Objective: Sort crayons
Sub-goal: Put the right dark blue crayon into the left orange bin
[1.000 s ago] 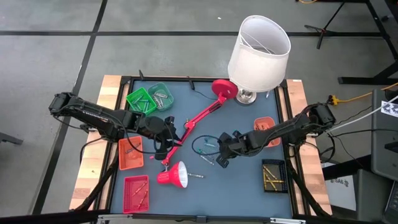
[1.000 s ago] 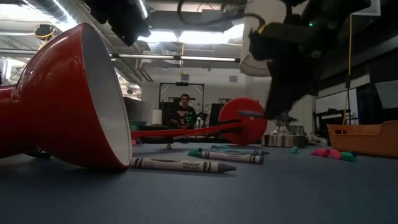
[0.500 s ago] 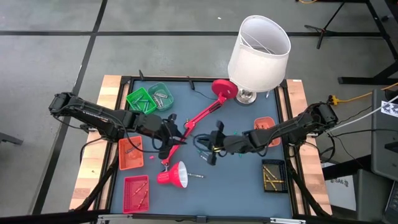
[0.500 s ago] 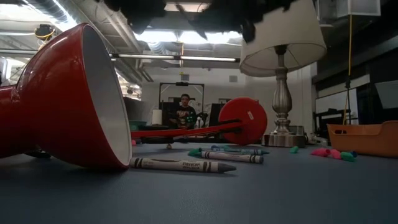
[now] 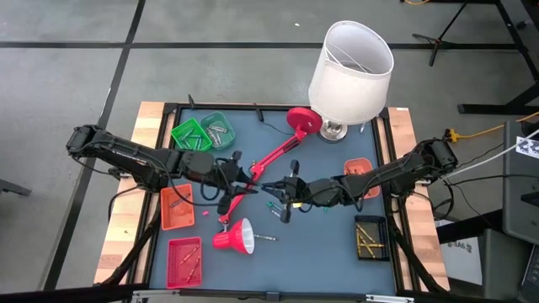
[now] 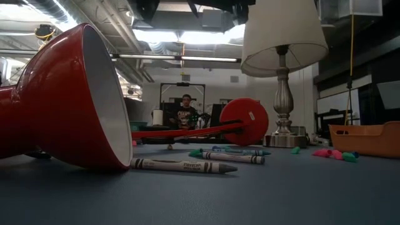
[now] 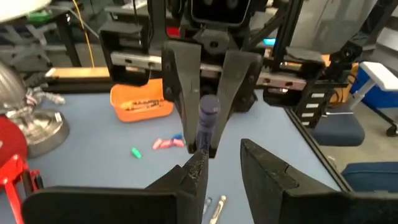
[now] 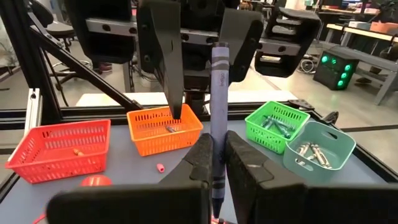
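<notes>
Holding a thin blue-purple wax crayon (image 8: 219, 118) upright between closed fingers above table centre, the right gripper (image 5: 289, 190) faces the left gripper (image 5: 244, 178), whose jaws stand part-open just opposite, prob. for arm-to-arm handover.

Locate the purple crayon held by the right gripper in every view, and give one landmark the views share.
High view: too small to pick out; it would be at the right gripper, mid-table.
Low view: not in it.
Left wrist view: purple crayon at centre, between the facing gripper's fingers.
Right wrist view: upright at centre, clamped between that arm's own fingers.
Shared landmark: the orange basket.
</notes>
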`<move>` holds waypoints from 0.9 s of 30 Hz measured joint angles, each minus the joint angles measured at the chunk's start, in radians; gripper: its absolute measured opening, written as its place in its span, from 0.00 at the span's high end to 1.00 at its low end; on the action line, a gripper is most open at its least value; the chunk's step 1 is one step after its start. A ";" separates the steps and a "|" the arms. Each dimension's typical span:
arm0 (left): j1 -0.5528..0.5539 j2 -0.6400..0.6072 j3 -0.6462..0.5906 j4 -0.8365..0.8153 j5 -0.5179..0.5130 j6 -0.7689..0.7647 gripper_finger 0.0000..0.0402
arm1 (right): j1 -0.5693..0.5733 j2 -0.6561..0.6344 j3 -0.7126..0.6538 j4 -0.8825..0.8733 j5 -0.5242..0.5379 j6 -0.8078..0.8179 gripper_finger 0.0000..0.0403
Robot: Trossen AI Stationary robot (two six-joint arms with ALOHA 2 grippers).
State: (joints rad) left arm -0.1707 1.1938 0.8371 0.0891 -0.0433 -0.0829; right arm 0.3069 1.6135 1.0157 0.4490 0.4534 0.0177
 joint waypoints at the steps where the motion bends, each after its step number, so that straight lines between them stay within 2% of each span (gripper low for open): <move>1: 0.000 0.000 0.000 0.009 0.000 0.008 0.81 | 0.000 0.000 0.000 0.003 0.000 0.000 0.93; 8: 0.000 0.000 0.000 0.061 0.001 0.015 0.81 | 0.000 -0.001 0.000 -0.002 0.000 0.000 0.93; 20: 0.000 0.000 0.000 0.014 -0.001 0.007 0.81 | 0.000 -0.001 0.000 -0.002 -0.002 0.000 0.93; 27: 0.000 0.000 0.000 -0.023 -0.012 0.007 0.81 | 0.000 -0.001 0.000 0.004 -0.100 -0.001 0.93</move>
State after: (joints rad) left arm -0.1705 1.1934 0.8371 0.0664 -0.0551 -0.0762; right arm 0.3069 1.6127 1.0161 0.4534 0.3533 0.0172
